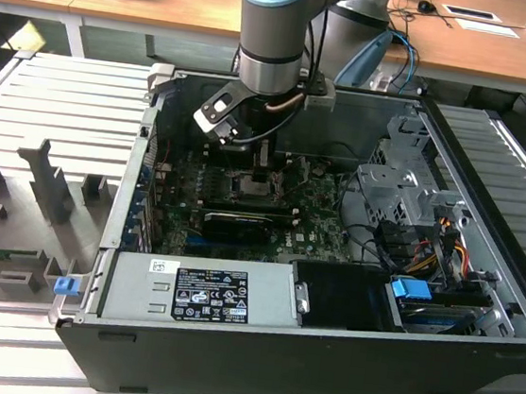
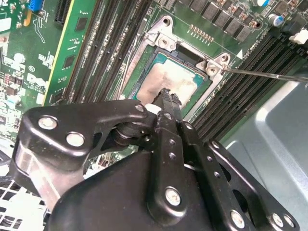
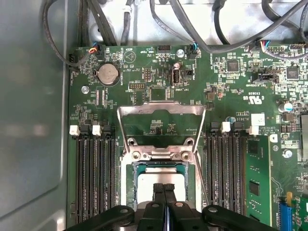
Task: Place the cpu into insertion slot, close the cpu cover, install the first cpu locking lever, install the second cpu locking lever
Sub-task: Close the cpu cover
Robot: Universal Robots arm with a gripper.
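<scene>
Wooden tabletop behind open computer case in exterior view; we see arm hanging over motherboard. Second wrist view: end effector fully closed, gripping nothing, tips over cpu, contact unclear. First wrist view: cpu seated in insertion slot, cpu cover swung open.

Memory slots flanking insertion slot

cpu: silver-grey, perhaps whitish smear | cpu cover: silver | board: green | hand: black
</scene>
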